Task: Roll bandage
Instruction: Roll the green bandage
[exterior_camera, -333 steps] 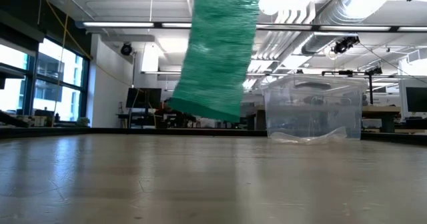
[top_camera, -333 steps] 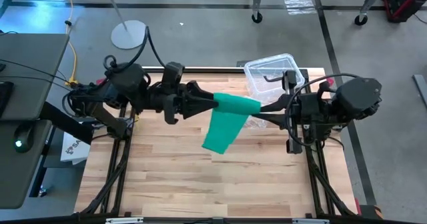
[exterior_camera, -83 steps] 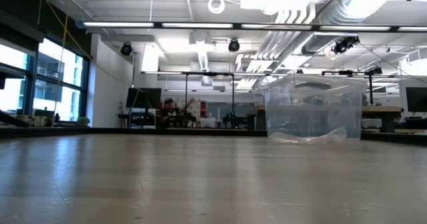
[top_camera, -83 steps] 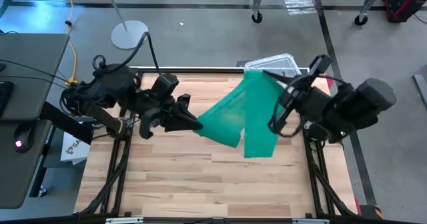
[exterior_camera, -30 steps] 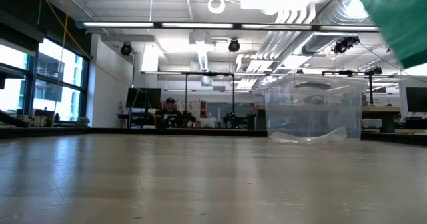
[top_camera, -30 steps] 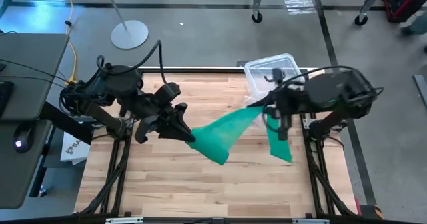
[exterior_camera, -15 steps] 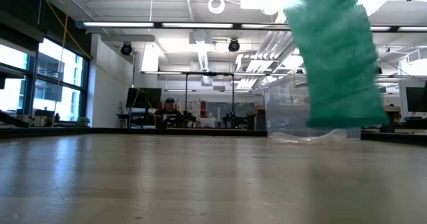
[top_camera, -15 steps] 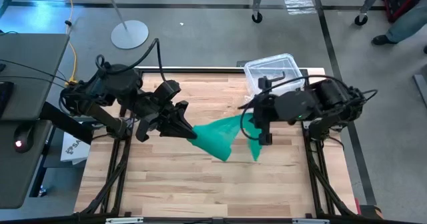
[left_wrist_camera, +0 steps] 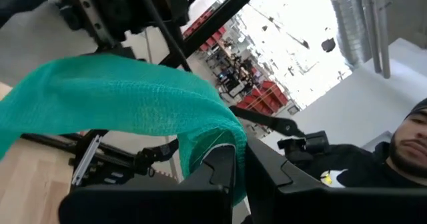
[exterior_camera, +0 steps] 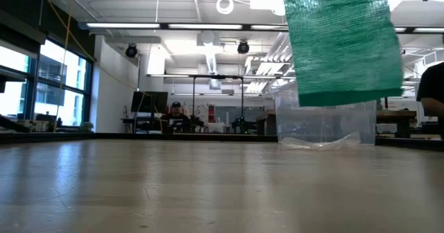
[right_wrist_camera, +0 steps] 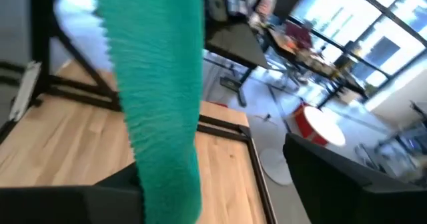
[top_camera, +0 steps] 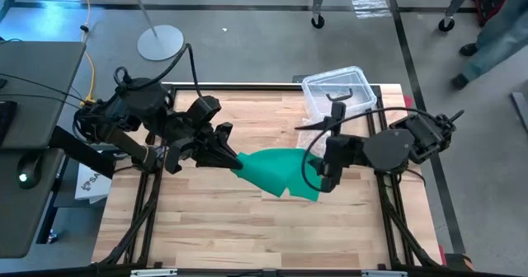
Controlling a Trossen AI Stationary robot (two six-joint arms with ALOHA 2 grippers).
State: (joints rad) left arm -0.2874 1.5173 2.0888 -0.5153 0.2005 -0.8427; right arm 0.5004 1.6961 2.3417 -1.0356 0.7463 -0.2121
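Observation:
The green bandage (top_camera: 280,171) hangs in the air over the table's middle, clear of the wood. My left gripper (top_camera: 237,158) is shut on its left end; in the left wrist view the cloth (left_wrist_camera: 120,97) spreads away from the shut gripper (left_wrist_camera: 238,161). My right gripper (top_camera: 321,180) stands at the bandage's right end. In the right wrist view the gripper (right_wrist_camera: 207,161) is open and the strip (right_wrist_camera: 160,84) runs down between its fingers; whether it touches one I cannot tell. The low view shows the strip (exterior_camera: 340,46) hanging above the table. My left gripper pinches the bandage's bunched left end (left_wrist_camera: 217,141) between its two shut fingers. The fingers lie about level and point toward the table's right side. The bandage is lifted clear of the table; its loose end (exterior_camera: 340,98) hangs down slack.
A clear plastic box (top_camera: 338,91) with a black handle stands at the far right of the table, a crinkly clear bag (exterior_camera: 319,141) by it. A person (left_wrist_camera: 407,144) is beyond the table. Bare wood (top_camera: 264,227) fills the near half.
My right gripper has moved toward the table's left and near edges, closing on my left gripper. The bandage between the two has gone shorter. Its hanging end has swung from the picture's right corner toward the middle in the low view.

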